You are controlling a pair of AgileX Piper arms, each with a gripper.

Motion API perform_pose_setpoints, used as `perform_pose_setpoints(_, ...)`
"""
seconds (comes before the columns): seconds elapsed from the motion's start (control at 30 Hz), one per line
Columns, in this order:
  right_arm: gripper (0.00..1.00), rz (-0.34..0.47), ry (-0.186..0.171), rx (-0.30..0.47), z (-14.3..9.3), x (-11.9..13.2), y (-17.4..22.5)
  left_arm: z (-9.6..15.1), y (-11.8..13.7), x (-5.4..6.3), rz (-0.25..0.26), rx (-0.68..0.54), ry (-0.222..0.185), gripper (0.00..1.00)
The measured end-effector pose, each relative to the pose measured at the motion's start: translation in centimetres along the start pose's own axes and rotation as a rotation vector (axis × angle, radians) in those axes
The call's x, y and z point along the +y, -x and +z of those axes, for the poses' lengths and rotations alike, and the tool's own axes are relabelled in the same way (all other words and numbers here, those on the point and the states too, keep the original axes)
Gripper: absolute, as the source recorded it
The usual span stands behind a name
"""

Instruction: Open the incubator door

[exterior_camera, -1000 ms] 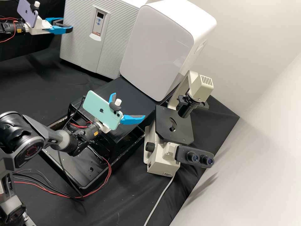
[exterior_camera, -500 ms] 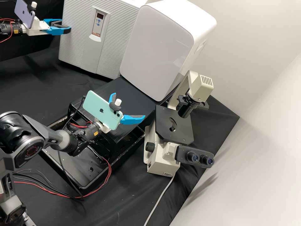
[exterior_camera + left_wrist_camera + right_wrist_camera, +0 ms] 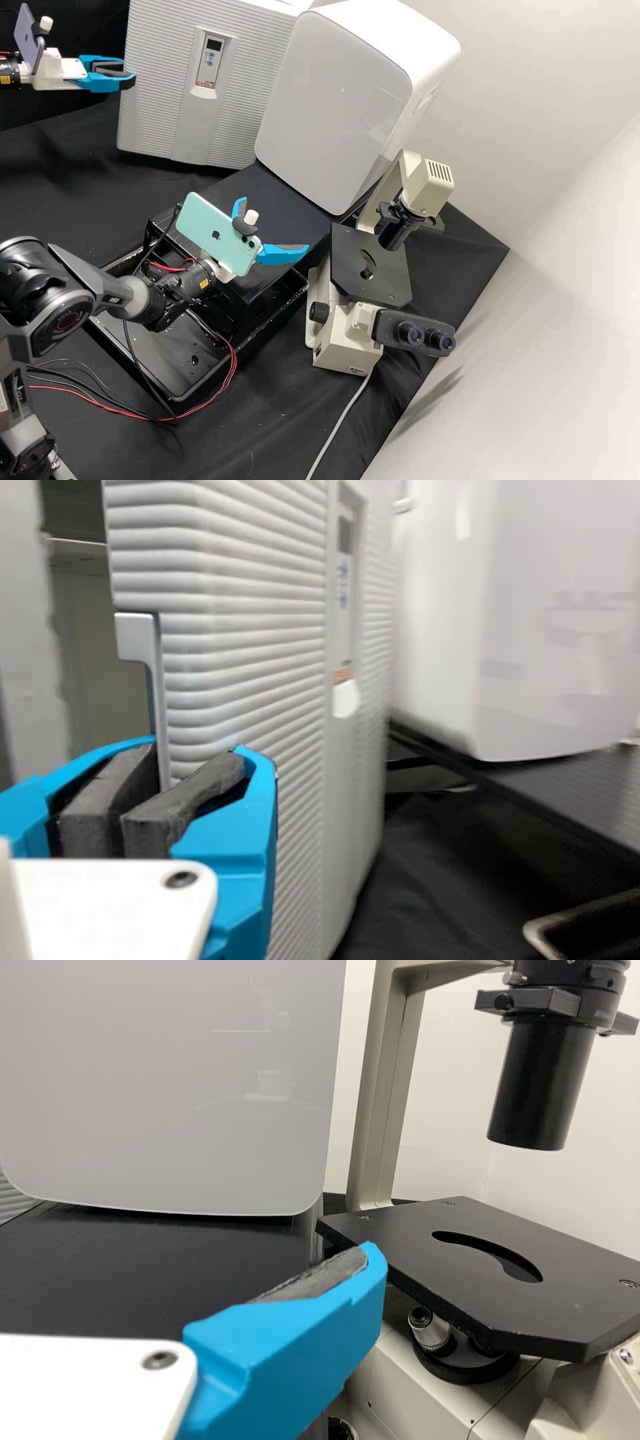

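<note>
At the top of the high view, the incubator's ribbed pale grey door (image 3: 157,107) bears a small display panel. My left gripper (image 3: 129,75) is at this door's free left edge. In the left wrist view the door (image 3: 250,640) stands ajar, with a gap behind its edge, and my left gripper (image 3: 198,754) is shut on the grey handle strip (image 3: 148,645) at that edge. Over the black stand, my right gripper (image 3: 274,223) is spread open and holds nothing; the right wrist view shows one blue finger of this right gripper (image 3: 290,1355).
A white box-shaped device (image 3: 333,107) stands right beside the incubator. The microscope (image 3: 370,267) is to the right of my right gripper. Below that arm lie a black tray (image 3: 167,360) and loose cables (image 3: 227,373).
My left gripper has moved left and slightly down in the high view, and the door's free edge has swung outward with it. The right arm has kept still.
</note>
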Motion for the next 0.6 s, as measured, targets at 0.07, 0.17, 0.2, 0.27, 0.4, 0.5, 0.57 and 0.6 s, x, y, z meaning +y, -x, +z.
perform_pose_setpoints(0.07, 1.00, 0.000, 0.000, 0.000, 0.0, 0.0, 0.0, 0.8, 0.6, 0.0, -0.004, -0.044, -0.007, 0.00)
perform_pose_setpoints(0.17, 1.00, 0.000, 0.000, 0.000, 0.0, 0.0, 0.0, 2.0, 1.4, 0.5, 0.013, -0.106, 0.013, 0.00)
perform_pose_setpoints(0.2, 1.00, 0.000, 0.000, 0.000, 0.0, 0.0, 0.0, 2.4, 1.7, 0.7, 0.023, -0.124, 0.024, 0.00)
perform_pose_setpoints(0.27, 1.00, 0.000, 0.000, 0.000, 0.0, 0.0, 0.0, 3.1, 2.2, 0.8, 0.025, -0.155, 0.038, 0.00)
perform_pose_setpoints(0.4, 1.00, 0.000, 0.000, 0.000, 0.0, 0.0, 0.0, 3.8, 3.2, 0.5, 0.016, -0.171, 0.056, 0.00)
perform_pose_setpoints(0.5, 1.00, 0.000, 0.000, 0.000, 0.0, 0.0, 0.0, 4.1, 3.6, 0.5, 0.015, -0.170, 0.057, 0.00)
perform_pose_setpoints(0.57, 1.00, 0.000, 0.000, 0.000, 0.0, 0.0, 0.0, 4.4, 3.9, 0.7, 0.019, -0.171, 0.054, 0.00)
perform_pose_setpoints(0.6, 1.00, 0.000, 0.000, 0.000, 0.0, 0.0, 0.0, 4.5, 4.0, 0.7, 0.021, -0.172, 0.052, 0.00)
